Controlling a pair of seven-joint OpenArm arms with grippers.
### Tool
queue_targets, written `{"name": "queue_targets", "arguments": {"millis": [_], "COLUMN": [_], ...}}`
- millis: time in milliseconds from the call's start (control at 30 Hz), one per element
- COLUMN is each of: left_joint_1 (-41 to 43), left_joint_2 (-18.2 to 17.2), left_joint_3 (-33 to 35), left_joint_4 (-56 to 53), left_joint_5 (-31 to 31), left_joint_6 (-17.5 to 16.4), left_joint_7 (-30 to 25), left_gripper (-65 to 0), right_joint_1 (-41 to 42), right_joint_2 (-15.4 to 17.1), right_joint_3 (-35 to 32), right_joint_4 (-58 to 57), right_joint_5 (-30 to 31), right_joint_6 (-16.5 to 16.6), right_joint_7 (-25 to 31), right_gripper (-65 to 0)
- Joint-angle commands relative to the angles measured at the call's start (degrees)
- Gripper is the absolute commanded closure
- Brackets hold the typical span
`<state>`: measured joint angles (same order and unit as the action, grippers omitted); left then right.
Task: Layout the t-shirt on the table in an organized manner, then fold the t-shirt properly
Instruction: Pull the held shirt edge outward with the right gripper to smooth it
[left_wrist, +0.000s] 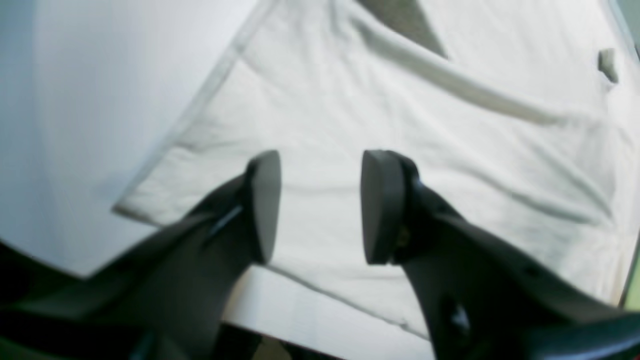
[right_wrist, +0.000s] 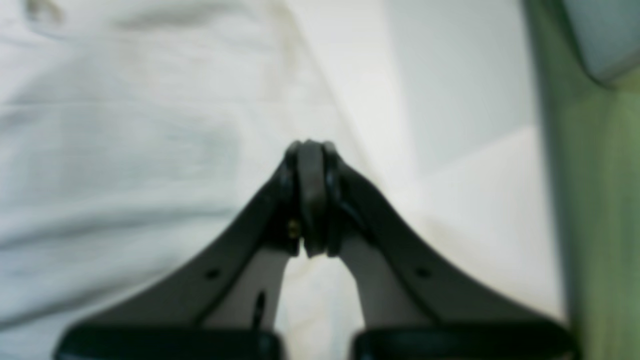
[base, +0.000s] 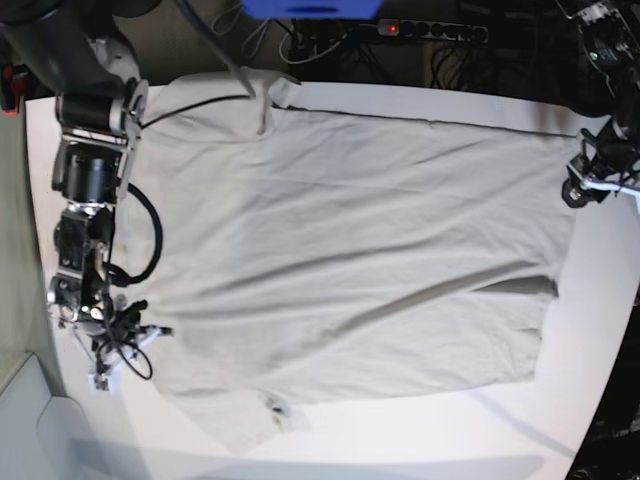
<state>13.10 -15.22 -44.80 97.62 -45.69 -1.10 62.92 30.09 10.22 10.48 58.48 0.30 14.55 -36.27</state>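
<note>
The shirt (base: 350, 260) lies spread over the middle of the table (base: 600, 380), reaching from the left arm's side at the right of the base view to the right arm's side at its left; the body is one broad, mostly flat sheet; a long diagonal crease (base: 440, 295) runs across its near right part, and the near left corner (base: 265, 415) looks bunched, with a small label there; the far left edge rides up under a cable. No fold shows in any view, so the layout step appears nearly done and the folding itself is still to come; smoothing the crease and the bunched corner is likely what is left of the layout.

Left claw (left_wrist: 320, 207): jaws parted with nothing between them, hanging over the shirt close to a corner (left_wrist: 125, 207) of the cloth, above a seamed edge (left_wrist: 210, 95). Right claw (right_wrist: 311, 195): jaws pressed together, tips over the shirt's edge; whether any cloth is pinched cannot be told, since the wrist view is blurred. Both arms stand at opposite ends of the shirt.
</note>
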Motion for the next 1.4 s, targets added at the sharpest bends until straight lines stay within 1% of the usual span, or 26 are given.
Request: {"name": "queue_targets", "arguments": {"millis": [0, 100, 200, 267, 333, 467, 567, 667, 767, 867, 933, 1033, 1133, 1367], "left_joint_1": [-1.81, -4.97, -7.34, -8.31, -8.49, -8.58, -8.49, -8.14, -8.05, -8.05, -8.05, -8.05, -8.31, -8.66], "left_joint_2": [-0.82, -0.82, -0.73, -0.64, -0.64, -1.0, -1.08, -1.26, -2.4, -2.84, -2.84, -2.75, -2.67, -2.49], "left_joint_3": [0.09, 0.09, 0.09, 0.18, 0.62, 5.89, 8.09, 7.92, 7.92, 7.92, 7.92, 7.92, 7.92, 8.18], "left_joint_4": [-1.49, -9.05, -14.77, -17.4, -19.16, -22.5, -24.7, -26.28, -27.16, -27.43, -27.43, -27.34, -27.6, -27.6], "left_joint_5": [-0.86, 1.43, 7.41, 10.22, 11.1, 11.45, 11.45, 11.45, 11.54, 11.54, 11.54, 11.45, 11.45, 11.45], "left_joint_6": [0.8, 0.8, 0.8, 0.71, 0.71, 0.71, 0.71, 0.71, 0.71, 0.71, 0.71, 0.71, 0.71, 0.71], "left_joint_7": [-0.37, -0.37, -0.37, -1.6, -3.09, -6.26, -7.75, -7.84, -7.93, -7.93, -7.93, -7.93, -7.93, -7.93], "left_gripper": [-26.2, -26.2, -26.2, -26.2, -26.0, -26.0, -26.0, -26.0, -26.0, -26.0, -26.0, -26.0, -26.0, -26.0], "right_joint_1": [0.73, 0.55, 0.55, 0.64, 0.82, 1.08, 1.08, 0.99, 1.87, 3.19, 4.42, 4.42, 4.42, 2.84], "right_joint_2": [0.55, -0.94, -1.56, -1.65, -1.65, -1.65, -1.65, -1.65, -1.12, 0.55, 0.81, 0.9, 2.4, 2.66], "right_joint_3": [0.2, 0.11, 0.11, 0.11, -0.41, -4.02, -5.87, -7.89, -8.24, -8.06, -8.06, -8.06, -7.89, -8.33], "right_joint_4": [0.73, 0.73, 0.73, 0.73, 0.64, 0.55, 0.55, -1.03, -10.52, -20.81, -24.41, -24.24, -24.24, -24.15], "right_joint_5": [-0.16, -0.16, -0.25, -0.25, -0.25, -0.25, -0.25, -0.25, -0.34, -0.34, -0.34, -0.34, -0.34, -0.34], "right_joint_6": [-0.08, -0.08, -0.08, -0.08, -0.08, -0.08, -0.17, -0.17, -0.17, -0.26, -0.26, -0.26, -0.26, 0.18], "right_joint_7": [0.27, 0.18, 0.18, 0.45, 0.54, 0.62, 0.8, 3.7, 8.45, 13.9, 15.92, 14.6, 11.61, 6.86], "right_gripper": [0.0, 0.0, 0.0, 0.0, 0.0, 0.0, 0.0, 0.0, 0.0, 0.0, 0.0, 0.0, 0.0, 0.0]}}
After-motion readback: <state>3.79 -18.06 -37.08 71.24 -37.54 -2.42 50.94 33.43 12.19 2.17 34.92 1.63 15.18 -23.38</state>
